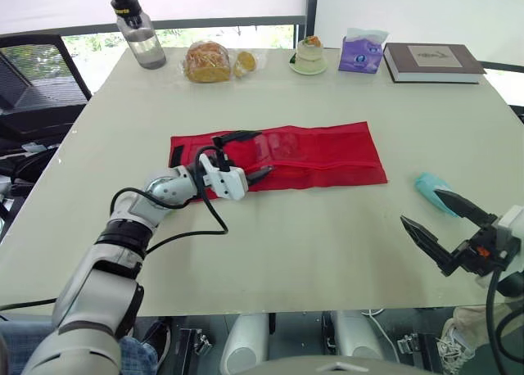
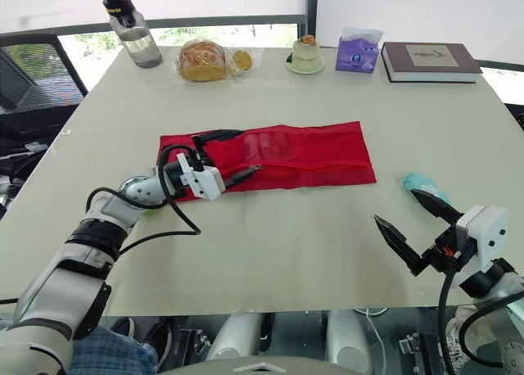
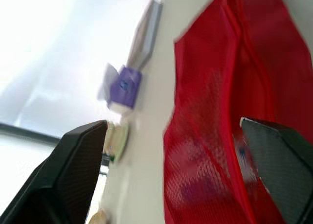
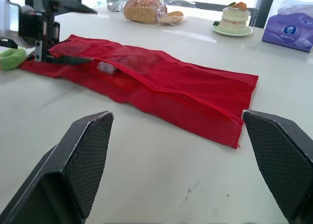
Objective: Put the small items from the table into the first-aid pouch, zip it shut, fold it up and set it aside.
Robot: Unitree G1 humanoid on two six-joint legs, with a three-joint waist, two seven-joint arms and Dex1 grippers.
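First-aid pouch (image 1: pixel 327 158), red mesh, lies flat and unfolded on the table (image 1: pixel 286 252): probably light and limp, best pinched at a hem. Over its left end the left gripper (image 1: pixel 250 154) stands spread; right of it, a teal item (image 1: pixel 427 184), then the right gripper (image 1: pixel 419 207), spread, empty.

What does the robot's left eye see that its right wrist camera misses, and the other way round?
Left eye view: a brown book at the table's far right corner, and a teal item lying near the open right gripper.

Right wrist view: a green item at one end of the red pouch, beside the left gripper.

Both: the red pouch spread flat, the open left gripper at it, the bread, the little cake and the purple tissue pack.
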